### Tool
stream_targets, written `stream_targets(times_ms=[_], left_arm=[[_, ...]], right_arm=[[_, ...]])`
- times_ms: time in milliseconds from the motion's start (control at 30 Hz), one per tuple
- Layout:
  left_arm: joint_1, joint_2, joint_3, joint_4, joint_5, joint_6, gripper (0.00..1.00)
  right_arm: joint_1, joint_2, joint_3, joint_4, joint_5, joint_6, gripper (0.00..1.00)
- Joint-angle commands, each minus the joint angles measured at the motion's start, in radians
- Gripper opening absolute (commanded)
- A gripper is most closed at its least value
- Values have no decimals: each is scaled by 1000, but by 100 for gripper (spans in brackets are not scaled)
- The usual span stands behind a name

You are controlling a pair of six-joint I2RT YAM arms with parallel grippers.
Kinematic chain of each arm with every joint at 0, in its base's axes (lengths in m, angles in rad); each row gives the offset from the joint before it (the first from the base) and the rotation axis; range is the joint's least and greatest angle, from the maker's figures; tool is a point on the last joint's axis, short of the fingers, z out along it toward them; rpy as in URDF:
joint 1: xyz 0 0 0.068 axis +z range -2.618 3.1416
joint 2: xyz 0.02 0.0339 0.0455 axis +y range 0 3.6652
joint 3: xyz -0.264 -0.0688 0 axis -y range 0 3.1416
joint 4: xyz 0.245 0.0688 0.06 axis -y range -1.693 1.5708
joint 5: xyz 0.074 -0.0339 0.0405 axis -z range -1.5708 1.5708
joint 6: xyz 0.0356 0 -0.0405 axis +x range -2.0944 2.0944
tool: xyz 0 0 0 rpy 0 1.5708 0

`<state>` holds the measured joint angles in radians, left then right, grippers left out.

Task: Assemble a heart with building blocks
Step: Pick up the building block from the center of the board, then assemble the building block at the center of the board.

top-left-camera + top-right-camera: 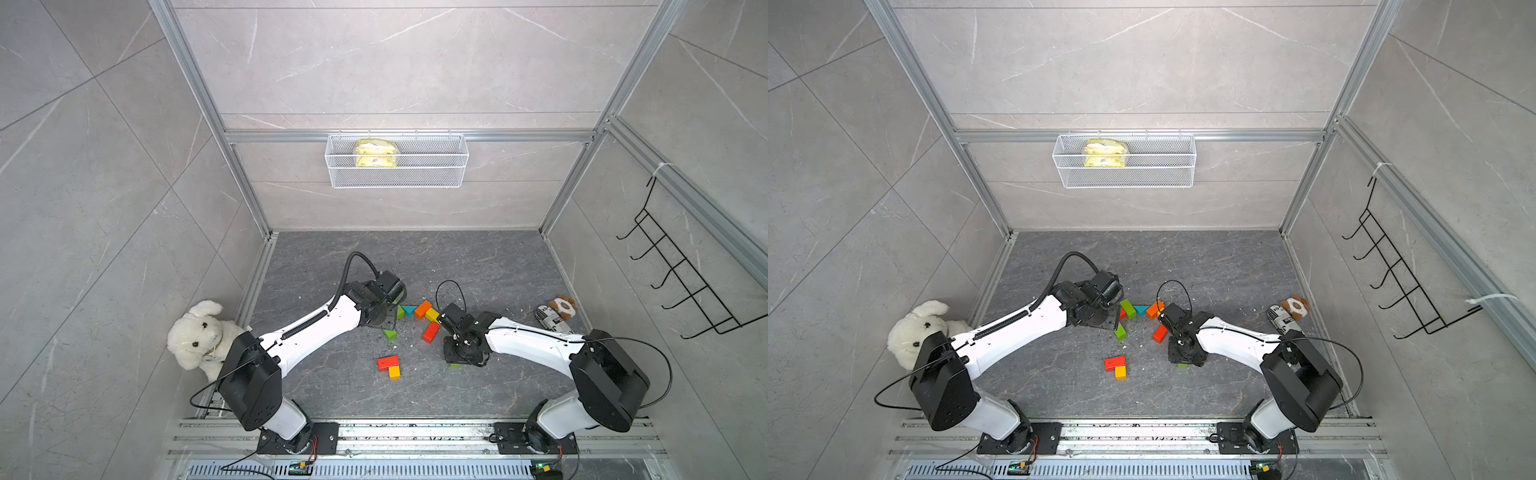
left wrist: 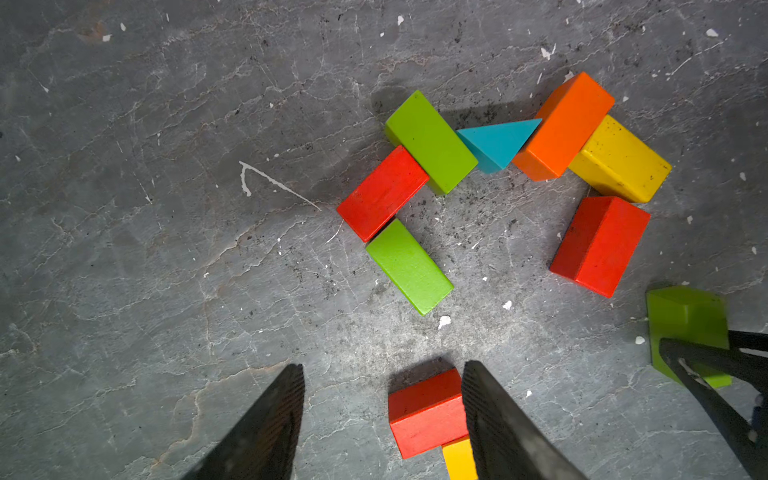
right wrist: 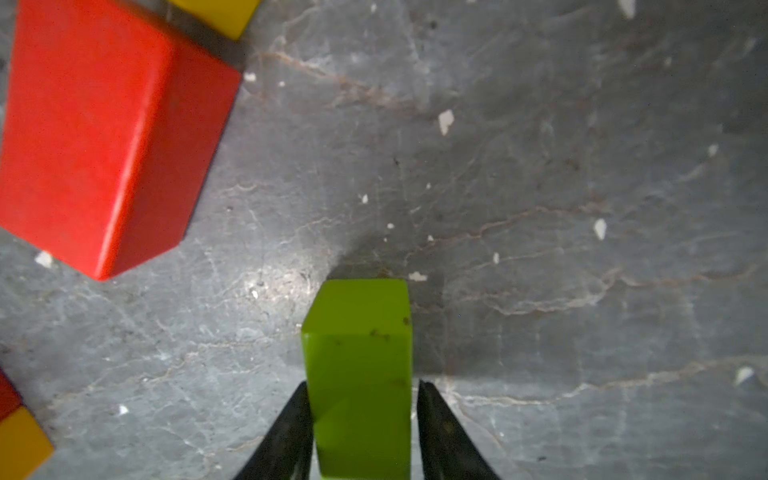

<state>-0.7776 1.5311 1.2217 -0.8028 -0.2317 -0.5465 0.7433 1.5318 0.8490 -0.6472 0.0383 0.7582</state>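
Green block sits clamped in right claw (top views: a sliver); left claw gapes.

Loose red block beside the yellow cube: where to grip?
Probably from straight above: pinch the red block across its long sides at the end away from the yellow cube. It lies flat, and the cube butts against one long side at the other end, blocking a finger there.

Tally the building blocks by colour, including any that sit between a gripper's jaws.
Green blocks: 3, counting the green block between the jaws of the right gripper
Red blocks: 3
Yellow blocks: 2
Orange block: 1
Teal triangle: 1
Total: 10
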Motion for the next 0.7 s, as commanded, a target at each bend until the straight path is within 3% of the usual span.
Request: stream_targets(times_ms=[0, 100, 267, 433, 667], left_arm=[[19, -49, -22, 16, 11, -23, 64], [40, -63, -57, 32, 22, -38, 64], [98, -123, -136, 60, 26, -106, 63], [208, -230, -253, 121, 104, -195, 62], [246, -307, -341, 134, 123, -242, 62]], right_arm=[[13, -4, 9, -28, 15, -35, 33], [27, -30, 5, -17, -23, -110, 22], [142, -62, 76, -55, -84, -273, 18], [191, 35, 180, -76, -120, -414, 14], [207, 252, 404, -98, -93, -561, 13]])
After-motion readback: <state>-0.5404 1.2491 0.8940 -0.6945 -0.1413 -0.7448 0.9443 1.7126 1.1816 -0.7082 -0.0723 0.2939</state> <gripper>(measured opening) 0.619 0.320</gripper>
